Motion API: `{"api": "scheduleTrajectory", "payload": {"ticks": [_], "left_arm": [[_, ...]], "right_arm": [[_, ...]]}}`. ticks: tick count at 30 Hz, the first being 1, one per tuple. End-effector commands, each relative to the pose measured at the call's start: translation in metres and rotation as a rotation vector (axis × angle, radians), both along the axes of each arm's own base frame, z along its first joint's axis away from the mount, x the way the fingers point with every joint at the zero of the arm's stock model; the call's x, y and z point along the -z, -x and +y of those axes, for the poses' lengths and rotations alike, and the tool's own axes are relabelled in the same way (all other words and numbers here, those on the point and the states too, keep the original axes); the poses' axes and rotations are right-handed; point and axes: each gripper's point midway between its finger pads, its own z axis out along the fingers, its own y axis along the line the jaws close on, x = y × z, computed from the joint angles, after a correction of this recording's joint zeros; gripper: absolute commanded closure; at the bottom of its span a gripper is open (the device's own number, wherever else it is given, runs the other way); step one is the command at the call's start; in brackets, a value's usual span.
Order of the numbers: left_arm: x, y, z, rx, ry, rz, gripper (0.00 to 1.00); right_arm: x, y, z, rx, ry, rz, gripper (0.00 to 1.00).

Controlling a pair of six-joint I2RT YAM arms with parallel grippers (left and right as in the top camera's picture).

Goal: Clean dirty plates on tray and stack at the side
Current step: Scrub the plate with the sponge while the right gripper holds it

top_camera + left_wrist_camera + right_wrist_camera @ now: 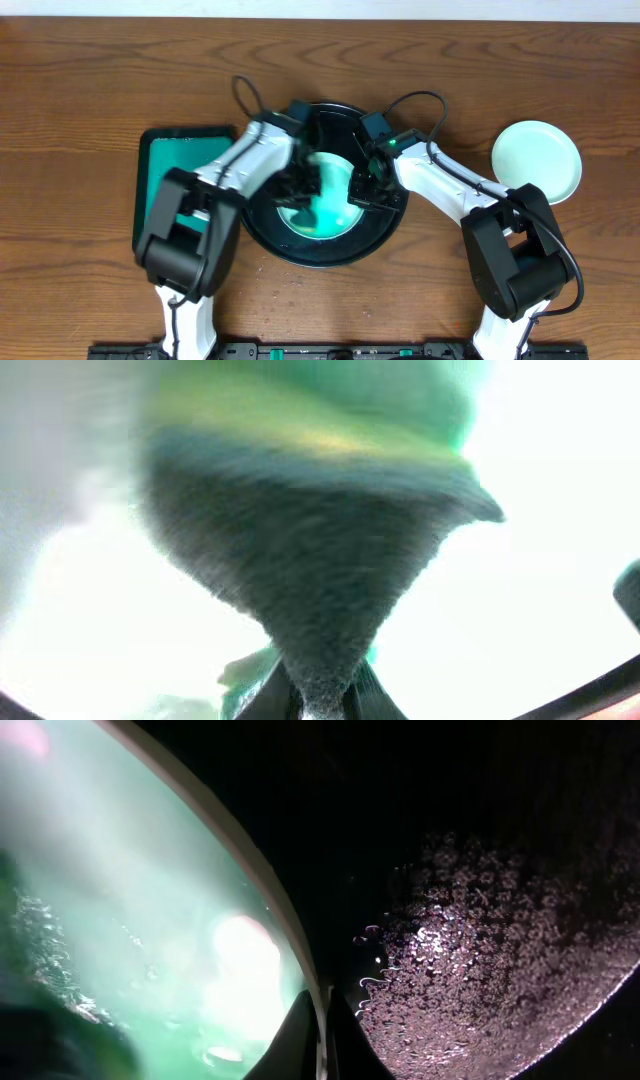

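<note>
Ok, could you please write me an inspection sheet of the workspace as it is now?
Surface: brown wooden table, grain visible.
Job's things: round black tray, wet with droplets; smeared plate inside it, teal marks; mint plate on the table at the right, looks clean.
Clutter: rectangular green tray at the left, partly under the left arm.
Grippers: left gripper shut on a dark sponge over the smeared plate; right gripper shut on that plate's rim.
Cables: left cable loop and right cable loop, black, near the tray's far rim.
Surroundings: nothing seen.
</note>
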Motion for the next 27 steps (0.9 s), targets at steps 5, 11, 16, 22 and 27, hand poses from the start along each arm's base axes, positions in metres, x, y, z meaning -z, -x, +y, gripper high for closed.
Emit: {"api": "scheduleTrajectory", "payload": {"ticks": [5, 11, 16, 22, 27], "left_arm": [[0.020, 0.045, -0.062, 0.104, 0.150, 0.102, 0.93], [0.004, 0.030, -0.104, 0.107, 0.384, 0.056, 0.93], [-0.004, 0.018, -0.121, 0.079, 0.467, 0.024, 0.93], [0.005, 0.001, -0.110, 0.043, 0.405, -0.035, 0.93], [0.021, -0.028, -0.072, -0.055, 0.237, -0.116, 0.93]], "right_arm": [[0.022, 0.016, -0.017, -0.019, 0.080, 0.064, 0.98], [0.022, 0.017, -0.015, -0.018, 0.073, 0.067, 0.99], [0.022, 0.017, -0.016, -0.018, 0.073, 0.068, 0.99], [0.022, 0.017, -0.015, -0.018, 0.073, 0.068, 0.99], [0.022, 0.018, -0.014, -0.018, 0.063, 0.073, 0.99]]}}
